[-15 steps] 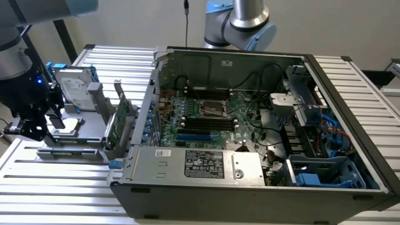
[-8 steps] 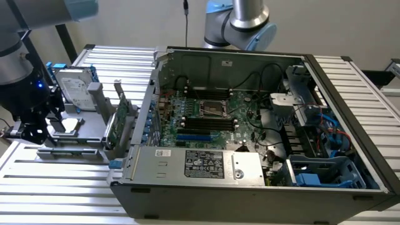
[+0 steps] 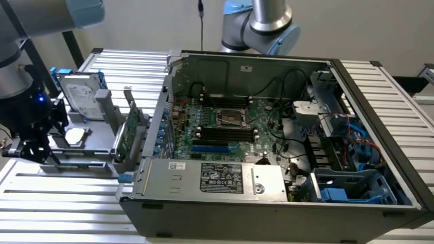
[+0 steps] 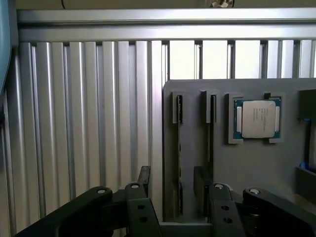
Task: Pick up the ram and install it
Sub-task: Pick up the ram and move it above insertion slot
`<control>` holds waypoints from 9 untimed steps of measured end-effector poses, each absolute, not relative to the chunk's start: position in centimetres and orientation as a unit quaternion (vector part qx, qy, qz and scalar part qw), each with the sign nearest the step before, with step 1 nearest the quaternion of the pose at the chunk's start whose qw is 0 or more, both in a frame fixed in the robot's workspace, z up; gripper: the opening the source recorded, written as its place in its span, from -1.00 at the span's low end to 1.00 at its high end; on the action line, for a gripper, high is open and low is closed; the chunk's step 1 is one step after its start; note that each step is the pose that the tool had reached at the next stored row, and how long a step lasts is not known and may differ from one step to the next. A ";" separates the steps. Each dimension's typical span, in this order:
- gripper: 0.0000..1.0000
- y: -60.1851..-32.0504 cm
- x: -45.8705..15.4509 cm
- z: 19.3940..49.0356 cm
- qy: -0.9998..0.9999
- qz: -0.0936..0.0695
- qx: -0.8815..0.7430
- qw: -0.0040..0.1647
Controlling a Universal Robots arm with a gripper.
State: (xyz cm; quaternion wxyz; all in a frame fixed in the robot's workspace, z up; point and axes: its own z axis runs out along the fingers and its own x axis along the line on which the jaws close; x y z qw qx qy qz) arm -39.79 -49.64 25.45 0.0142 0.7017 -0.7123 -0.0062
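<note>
Between the spread fingers of the gripper point(image 4: 172, 173), which hold nothing, the ram point(image 4: 179, 143) stands on edge in a slot of the grey parts tray point(image 4: 247, 168). Just beyond it, a CPU point(image 4: 256, 118) lies in its recess. Farther off stands the open computer case point(image 3: 271, 127).

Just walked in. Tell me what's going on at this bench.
The robot arm's gripper hangs open over a gray parts holder on the slatted table, beside the open computer case. Its fingers straddle the ram, which stands on edge in a holder slot. The ram is not yet gripped or lifted.
</note>
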 end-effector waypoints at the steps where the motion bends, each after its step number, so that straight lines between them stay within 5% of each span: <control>1: -0.04 -49.8 -39.8 25.4 -0.712 -0.006 0.702 0.014; 9: -0.04 -50.4 -39.8 24.1 -0.712 -0.006 0.702 0.011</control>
